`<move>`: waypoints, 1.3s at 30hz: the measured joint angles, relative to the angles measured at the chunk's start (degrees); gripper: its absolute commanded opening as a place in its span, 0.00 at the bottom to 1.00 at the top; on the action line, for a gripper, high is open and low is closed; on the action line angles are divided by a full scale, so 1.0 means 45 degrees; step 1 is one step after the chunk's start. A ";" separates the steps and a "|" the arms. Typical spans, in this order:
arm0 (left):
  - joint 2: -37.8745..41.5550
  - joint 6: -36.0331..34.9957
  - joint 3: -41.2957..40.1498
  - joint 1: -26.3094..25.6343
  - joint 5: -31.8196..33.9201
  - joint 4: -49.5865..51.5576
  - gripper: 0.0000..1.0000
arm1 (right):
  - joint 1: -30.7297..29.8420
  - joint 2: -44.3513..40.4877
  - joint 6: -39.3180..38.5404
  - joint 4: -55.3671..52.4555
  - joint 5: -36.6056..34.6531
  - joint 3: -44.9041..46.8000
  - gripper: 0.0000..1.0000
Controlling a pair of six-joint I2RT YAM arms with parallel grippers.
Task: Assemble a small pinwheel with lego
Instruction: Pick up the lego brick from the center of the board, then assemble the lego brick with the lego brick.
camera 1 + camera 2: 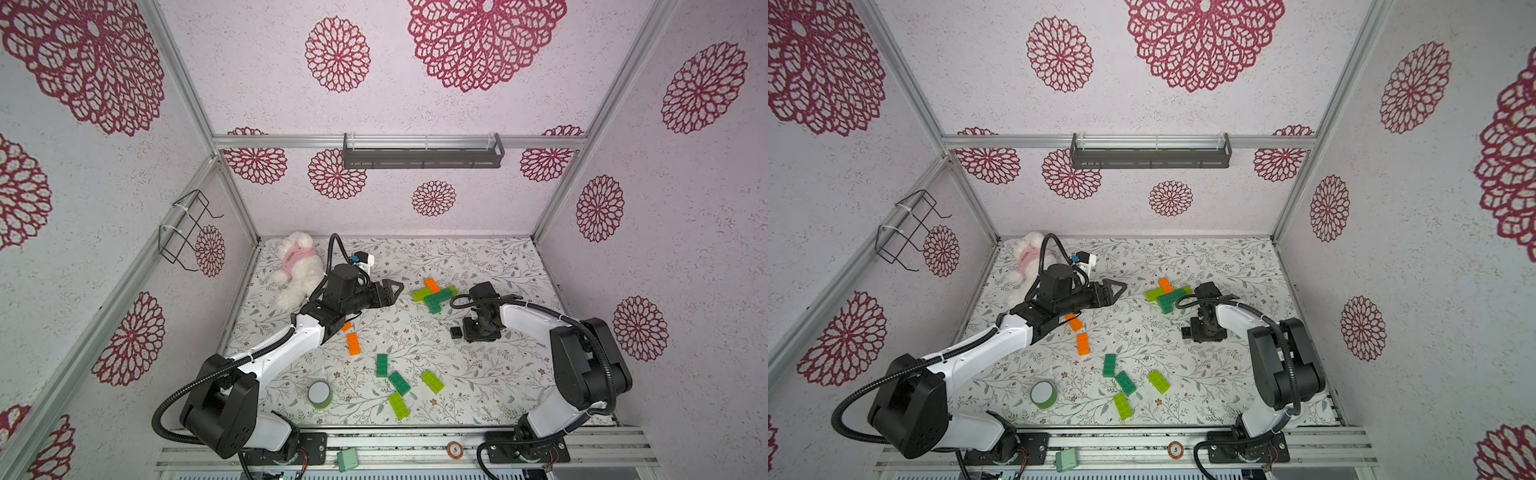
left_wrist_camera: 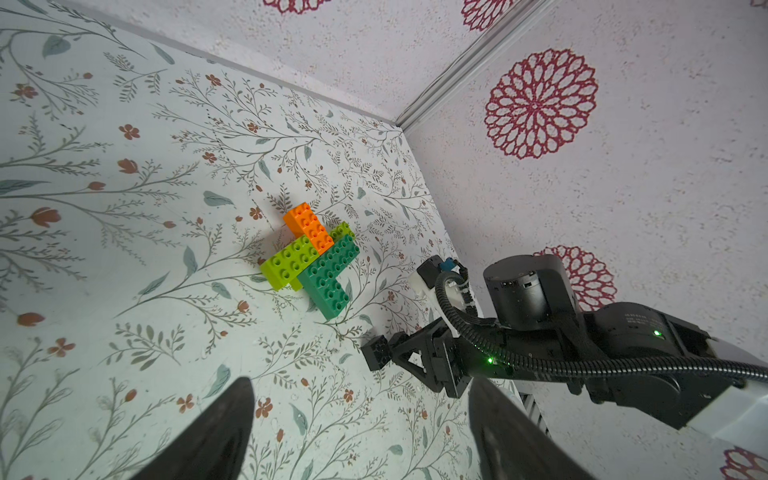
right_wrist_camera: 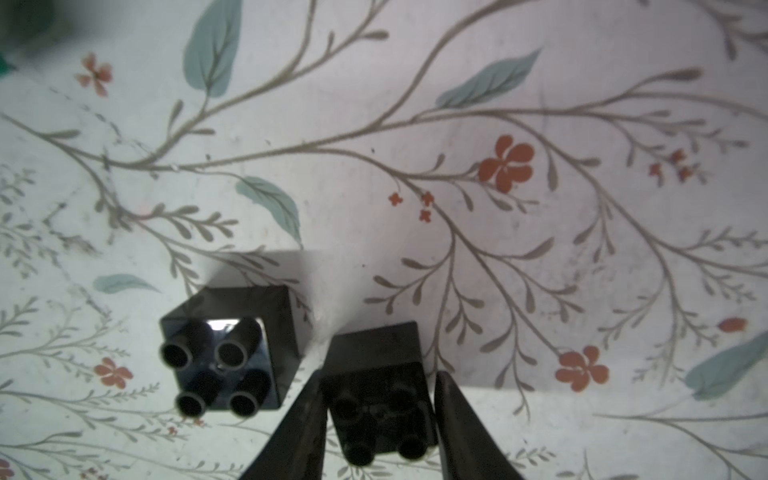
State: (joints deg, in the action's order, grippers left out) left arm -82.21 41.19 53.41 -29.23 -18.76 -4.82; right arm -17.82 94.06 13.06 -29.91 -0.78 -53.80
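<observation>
Table surface: The table (image 1: 478,257) is covered edge to edge with a pale sheet printed with grey-green sprigs and small red flowers. Faint scuffs are noted in the right wrist view.
Enclosure: Pale speckled walls (image 1: 415,104) with dark red rosettes stand at the left, right and rear, and are framed by aluminium posts (image 1: 183,83).
Fittings: A grey shelf (image 1: 422,156) is fixed to the rear rail. A black wire rack (image 1: 187,228) is tied to the left wall.
Front edge: A mint-green box (image 1: 347,459) and a round tag marked 5 (image 1: 455,449) are seen on the metal rail (image 1: 415,440).
Joined bricks: An orange, lime and dark green cluster (image 1: 434,295) is found towards the rear centre of the table, between the two grippers.
Loose bricks: Two orange bricks (image 1: 353,344) lie beside the left arm, one partly hidden under it. Two dark green bricks (image 1: 382,365) and two lime bricks (image 1: 432,381) are scattered near the front centre.
Left gripper: The left gripper (image 1: 395,292) is held above the table beside the cluster, its fingers spread wide with nothing between them.
Right gripper: The right gripper (image 3: 378,374) points down at the table, its fingers set against both sides of a black brick (image 3: 378,399).
Other black brick: The other black brick (image 3: 232,353) stands free just beside the gripped one.
Other items: A white plush toy (image 1: 297,270) lies at the rear left. A green tape roll (image 1: 319,394) stands near the front left.
</observation>
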 measured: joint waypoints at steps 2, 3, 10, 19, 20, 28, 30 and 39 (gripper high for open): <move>0.0000 0.0107 -0.0097 0.0078 -0.0039 -0.0010 0.82 | -0.0034 0.0000 -0.0015 0.0049 -0.0083 -0.0029 0.47; 0.0000 0.0136 -0.0141 0.0112 -0.0053 -0.0024 0.82 | -0.0053 0.0000 -0.0024 0.0039 -0.0121 -0.0039 0.46; -0.0005 0.0189 -0.0194 0.0243 -0.0243 -0.0087 0.83 | -0.0078 0.0000 -0.0121 0.0053 -0.0185 -0.0044 0.39; 0.0000 0.0223 -0.0219 0.0520 -0.0345 -0.0083 0.83 | -0.0126 -0.0010 -0.0121 0.0019 -0.0384 -0.0068 0.23; 0.0019 0.0223 -0.0248 0.0578 -0.0355 -0.0087 0.83 | -0.0146 -0.0010 -0.0121 -0.0005 -0.0437 -0.0078 0.20; 0.1030 0.0073 -0.0622 0.1015 -0.0389 0.0442 0.83 | -0.0257 -0.0559 -0.0112 -0.1088 -0.0544 -0.1219 0.17; 0.1574 -0.0107 -0.0622 0.1069 -0.0379 0.0758 0.83 | -0.0374 -0.0743 -0.0199 -0.1384 -0.0447 -0.2045 0.17; 0.4046 -0.1258 -0.1224 0.1073 0.0083 0.1943 0.97 | -0.1632 0.2322 -0.1705 -0.1889 0.0525 -0.7548 0.17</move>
State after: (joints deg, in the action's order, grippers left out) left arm -64.01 35.53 47.90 -24.40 -18.39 3.92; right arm -25.17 104.51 5.39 -38.41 1.58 -87.77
